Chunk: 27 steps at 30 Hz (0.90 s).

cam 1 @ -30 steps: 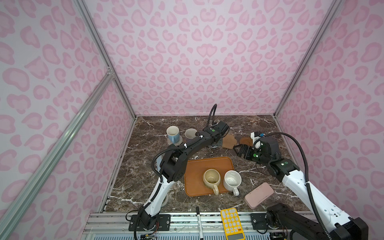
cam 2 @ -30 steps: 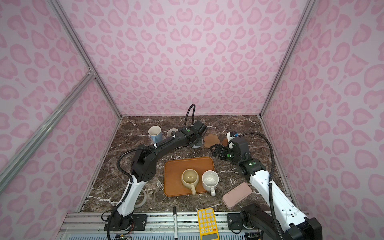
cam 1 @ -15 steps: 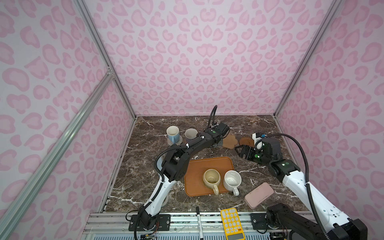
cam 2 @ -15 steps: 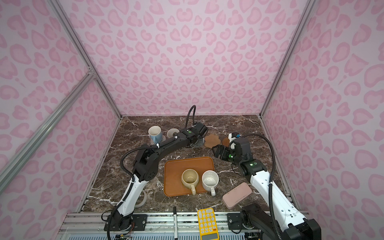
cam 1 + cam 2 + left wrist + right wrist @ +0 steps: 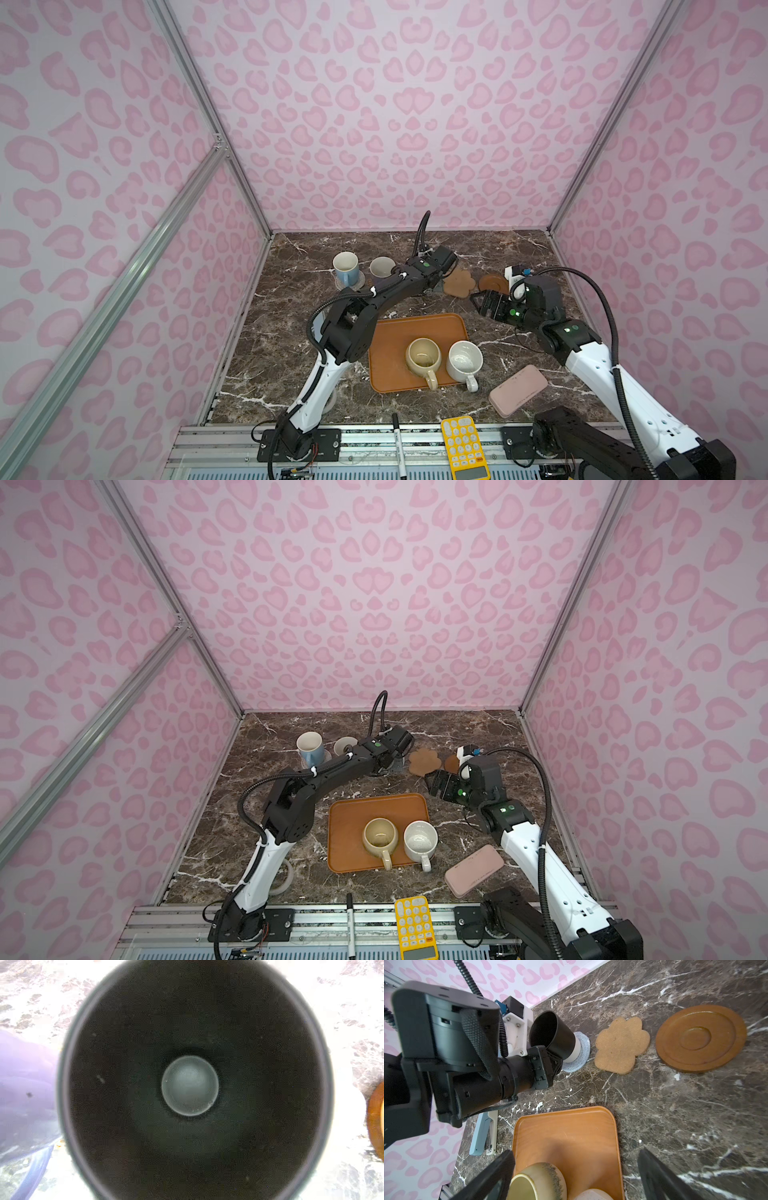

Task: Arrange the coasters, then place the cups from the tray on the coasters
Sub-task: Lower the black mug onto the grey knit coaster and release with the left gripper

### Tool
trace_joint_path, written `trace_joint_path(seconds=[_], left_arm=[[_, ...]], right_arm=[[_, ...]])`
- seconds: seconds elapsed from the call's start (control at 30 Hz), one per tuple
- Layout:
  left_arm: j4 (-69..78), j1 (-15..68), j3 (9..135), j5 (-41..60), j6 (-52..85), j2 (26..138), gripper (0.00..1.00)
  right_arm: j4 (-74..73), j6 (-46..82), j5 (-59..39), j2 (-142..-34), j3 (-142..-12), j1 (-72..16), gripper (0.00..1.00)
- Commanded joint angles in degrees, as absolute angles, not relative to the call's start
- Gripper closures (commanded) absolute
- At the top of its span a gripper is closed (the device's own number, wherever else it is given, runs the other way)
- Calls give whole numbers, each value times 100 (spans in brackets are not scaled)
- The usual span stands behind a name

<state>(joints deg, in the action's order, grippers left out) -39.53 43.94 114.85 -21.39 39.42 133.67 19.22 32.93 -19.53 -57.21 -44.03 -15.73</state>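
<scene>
At the back of the marble table (image 5: 291, 332), the left gripper (image 5: 553, 1060) was closed against the lower side of the black mug (image 5: 552, 1036). The mug stood with its pale base on the grey-blue coaster (image 5: 583, 1051). Its handle and the exact grip were hidden behind the wrist. The left wrist view looked straight down into that mug, with the lavender mug (image 5: 25, 1076) just beside it.

Next to the grey-blue coaster lay the cork coaster (image 5: 620, 1045), and beyond that the wooden coaster (image 5: 699, 1039), both bare. Further left in both top views, the light blue mug (image 5: 345, 268) stood on a woven coaster (image 5: 357, 284), near the lavender one.

The tray (image 5: 399, 332) sat mid-table. The cream-yellow mug (image 5: 423, 357) and the white speckled mug (image 5: 464, 360) stood side by side at its near end, handles toward the front rail.

The right gripper (image 5: 484, 303) hovered with its jaws spread wide and nothing between them. It hung above the table between the tray's far right corner and the wooden coaster.

Compared with a second before, almost nothing differed. Both arms kept much the same poses, the left still at the black mug. The two mugs on the tray had not moved.
</scene>
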Motion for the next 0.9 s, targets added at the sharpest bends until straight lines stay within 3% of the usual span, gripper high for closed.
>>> trace_joint_path(seconds=[0.0,0.17,0.4,0.6,0.77,0.87], left_arm=[[-4210,4354,11411,-2256,4017,13211,99],[-4125,4318,11353,-2111,3999,13203,98],[-4050,4321,11140,-2048,4056,13082,75],[-4051,4320,11034,-2083,4043,12874,65],[-3710,4328,10500,-1981,4028,12209,55],[-3450,4354,10038,-1845,4017,11625,43]], right_arm=[[1872,3267,-1967,-5728,-4351,-1573,6],[1870,3287,-1995,-5729,-4346,-1573,6],[1900,3294,-2020,-5696,-4329,-1573,6],[2061,3237,-2045,-5687,-4386,-1573,5],[2218,3027,-2129,-5596,-4468,-1581,4],[2492,2839,-2107,-5528,-4613,-1627,3]])
